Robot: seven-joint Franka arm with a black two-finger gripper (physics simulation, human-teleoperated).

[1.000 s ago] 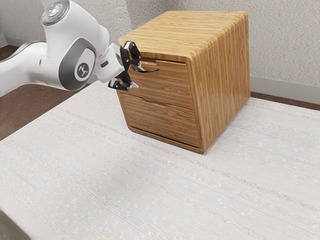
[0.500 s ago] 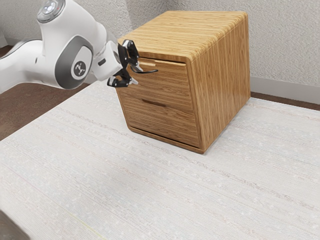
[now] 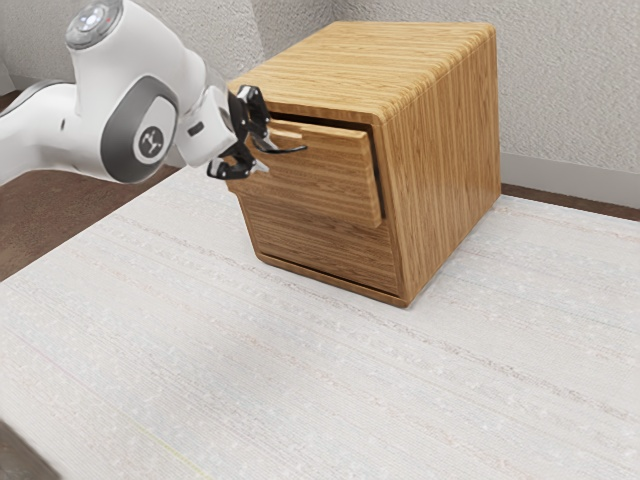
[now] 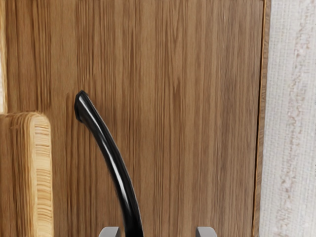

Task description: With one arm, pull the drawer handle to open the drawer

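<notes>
- A white robot arm (image 3: 120, 110) reaches in from the exterior view's left toward a box-shaped cabinet of striped light-brown wood (image 3: 440, 130), which stands on a pale, whitish, finely grained table (image 3: 300, 380)
- The cabinet has two drawers, one above the other; the top drawer (image 3: 325, 170) is pulled partly out, its front panel standing clear of the cabinet's face, with a dark gap showing above it
- The lower drawer (image 3: 320, 240) sits flush with the cabinet's front
- The arm's black two-finger claw (image 3: 252, 140) is at the top drawer's front, at the end nearer the exterior view's left
- The claw is spread wide, one finger above and one below the thin, black, curved metal handle (image 3: 278, 148) of the top drawer; the handle runs between the fingers and is not pinched from both sides
- In the wrist view the glossy black handle (image 4: 106, 153) arcs out from the wooden drawer front and passes just beside one of the two grey fingertips (image 4: 109, 231), well apart from the other
- A strip of the pale table (image 4: 291, 123) shows past the drawer front's edge in the wrist view
- Behind the cabinet is a grey textured wall (image 3: 570, 80), and a brown floor (image 3: 40, 215) lies beyond the table at the exterior view's left
</notes>
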